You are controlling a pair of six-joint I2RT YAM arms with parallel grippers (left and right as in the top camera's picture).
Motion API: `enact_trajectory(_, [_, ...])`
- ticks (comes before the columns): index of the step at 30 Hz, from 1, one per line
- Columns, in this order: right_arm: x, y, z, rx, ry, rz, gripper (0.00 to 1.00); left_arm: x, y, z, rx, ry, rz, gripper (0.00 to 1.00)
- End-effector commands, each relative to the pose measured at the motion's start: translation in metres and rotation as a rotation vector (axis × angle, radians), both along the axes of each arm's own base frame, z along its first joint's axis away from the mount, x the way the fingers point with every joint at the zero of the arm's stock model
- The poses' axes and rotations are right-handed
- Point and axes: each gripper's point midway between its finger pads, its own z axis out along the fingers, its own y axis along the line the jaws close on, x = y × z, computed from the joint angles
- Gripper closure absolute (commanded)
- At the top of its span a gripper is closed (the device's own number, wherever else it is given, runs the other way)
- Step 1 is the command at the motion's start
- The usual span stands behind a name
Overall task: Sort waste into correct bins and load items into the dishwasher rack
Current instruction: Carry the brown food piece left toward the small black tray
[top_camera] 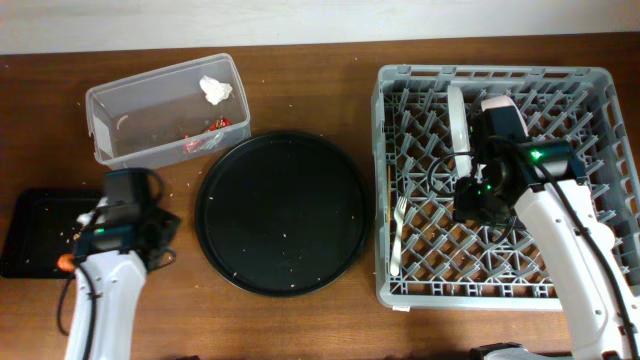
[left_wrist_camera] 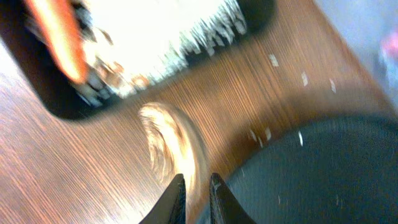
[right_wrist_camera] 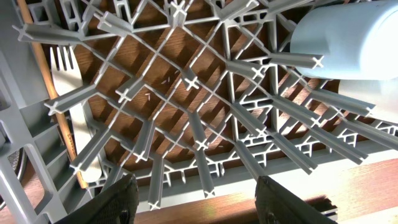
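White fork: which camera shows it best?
The right wrist view: the white fork lies close up, tines distinct, though pegs cross it. Overhead shows it small, inside the dishwasher rack. The left wrist view misses it.

clear plastic tub [top_camera: 150, 115]: crumpled white tissue [top_camera: 215, 90], red wrapper [top_camera: 214, 127] inside | shallow black tray [top_camera: 30, 215]: far left, orange bit [top_camera: 65, 262] at its corner, left arm [top_camera: 105, 290] beside | round black tray [top_camera: 283, 212]: centre, crumb-speckled | grey rack [top_camera: 490, 72]: white plate [top_camera: 458, 120] on edge, white fork [top_camera: 398, 235], thin wooden stick [top_camera: 389, 200]; right arm [top_camera: 570, 240] above
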Motion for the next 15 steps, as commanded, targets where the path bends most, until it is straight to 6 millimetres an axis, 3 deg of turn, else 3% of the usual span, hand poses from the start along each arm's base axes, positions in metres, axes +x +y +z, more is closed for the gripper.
enact_trajectory(1, [-0.001, -0.005, -0.001, -0.016, 0.005, -0.012, 0.36, -0.005, 0.043, 0.012, 0.048, -0.036, 0.107, 0.91])
enact_trajectory(5, [-0.001, -0.005, -0.001, -0.016, 0.005, -0.012, 0.36, -0.022, 0.074, 0.007, 0.044, -0.017, 0.229, 0.91])
enact_trajectory(7, [-0.001, -0.005, -0.001, -0.016, 0.005, -0.012, 0.36, -0.025, 0.079, 0.001, 0.018, -0.004, 0.255, 0.91])
enact_trajectory(12, [-0.001, -0.005, -0.001, -0.015, 0.004, -0.013, 0.36, -0.021, 0.065, -0.010, -0.065, 0.018, 0.161, 0.91])
enact_trajectory(14, [-0.001, -0.005, -0.001, -0.015, 0.004, -0.013, 0.36, -0.017, 0.059, -0.010, -0.093, 0.008, 0.119, 0.85])
enact_trajectory(15, [-0.001, -0.005, -0.001, -0.015, 0.004, -0.013, 0.36, -0.014, 0.053, -0.010, -0.111, 0.003, 0.061, 0.77])
